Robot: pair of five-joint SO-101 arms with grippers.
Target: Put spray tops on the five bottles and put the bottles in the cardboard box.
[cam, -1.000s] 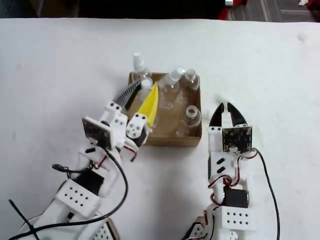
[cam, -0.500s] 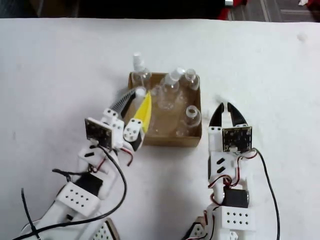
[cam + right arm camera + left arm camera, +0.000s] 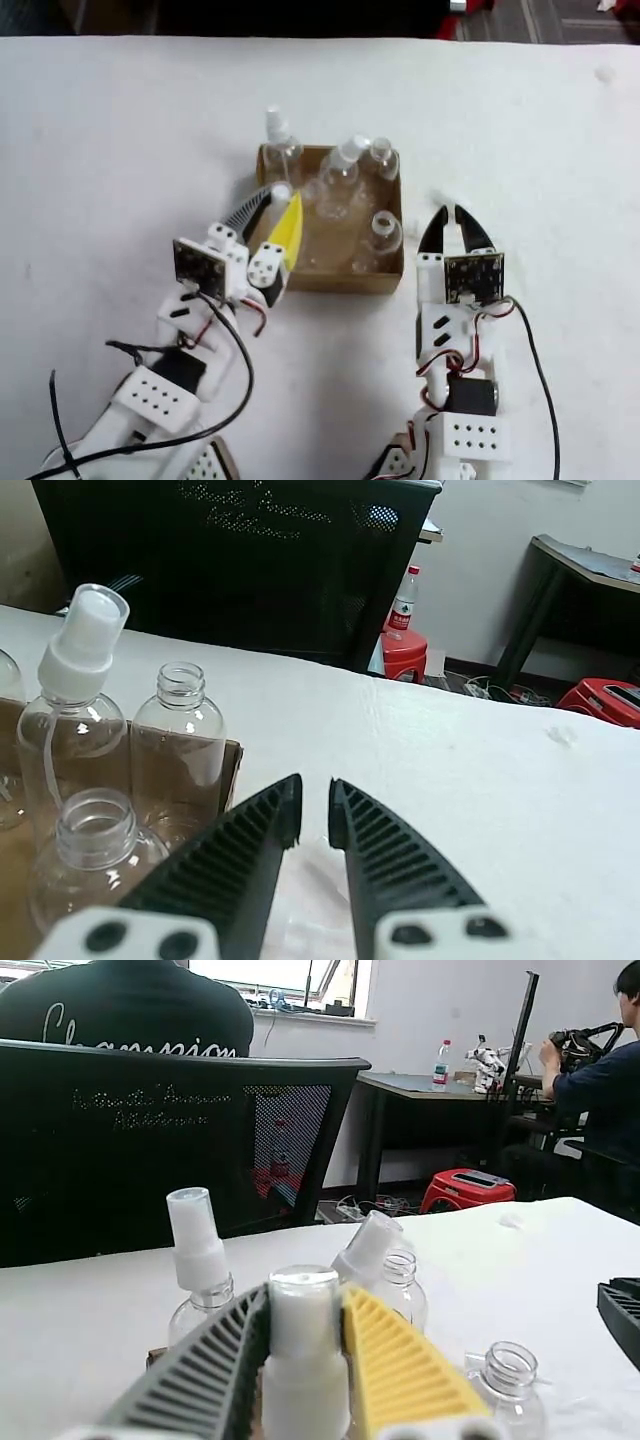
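we count four clear bottles and three white spray tops. at centre left of the high view, the left gripper pinches one spray top between its grey and yellow fingers. that top stands upright, long axis vertical, at the left edge of the cardboard box. we cannot tell whether a bottle sits under it. at the box's upper left corner the first capped bottle stands upright. further right, in the box, the second capped bottle leans, its top tipped toward the upper right. then come the rear open bottle and the front open bottle, necks up. just right of the box, the right gripper is over the white table, its black fingers slightly spread, pinching nothing. beyond the table are a black mesh chair and a desk.
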